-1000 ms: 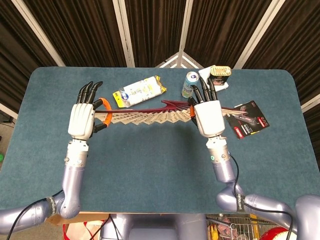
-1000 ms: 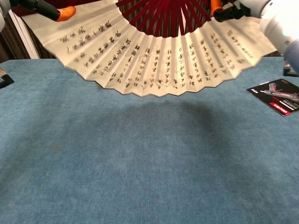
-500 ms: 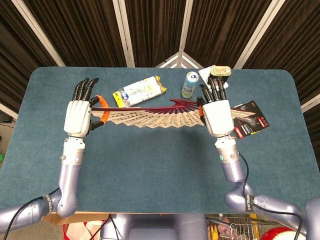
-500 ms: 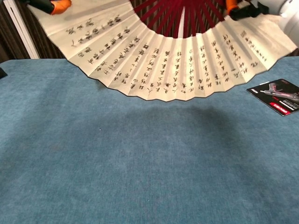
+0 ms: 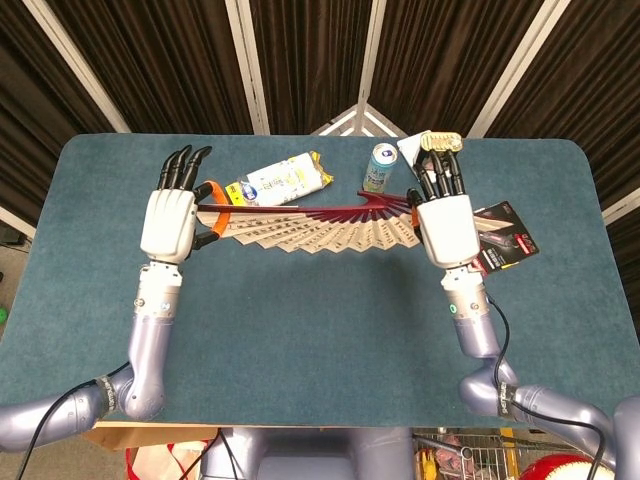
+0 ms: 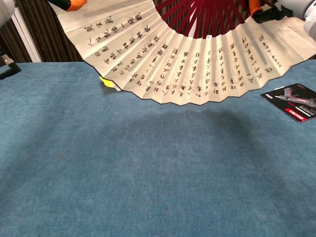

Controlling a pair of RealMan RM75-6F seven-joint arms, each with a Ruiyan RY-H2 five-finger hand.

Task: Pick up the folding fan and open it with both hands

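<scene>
**Folding fan: spread between both hands, held above the surface**

1. Surface [image 6: 148,187]. Blue-grey cloth, bare in front of you; the fan's shadow falls on it.

2. Folding fan [image 5: 320,228]. You hold it in the air, clear of the cloth, its paper leaf with rows of dark writing opened into a broad arc and the dark red ribs fanning from the pivot near your right hand. Over the last second it has spread wider and shifted slightly. The opening looks all but done; only a last stretch, if any, remains.

3. Left hand [image 5: 172,222]. It pinches the fan's left outer rib between orange-tipped thumb and finger; the other fingers point straight away from you.

4. Right hand [image 5: 446,228]. It grips the fan's right end near the pivot, fingers likewise extended. It has drifted outward.

5. Under the fan's right end: a red-and-black card [image 5: 503,240]; beyond the fan: a snack packet [image 5: 277,183], a can [image 5: 380,168].

6. Room. Dark pleated curtains with pale posts behind.
</scene>
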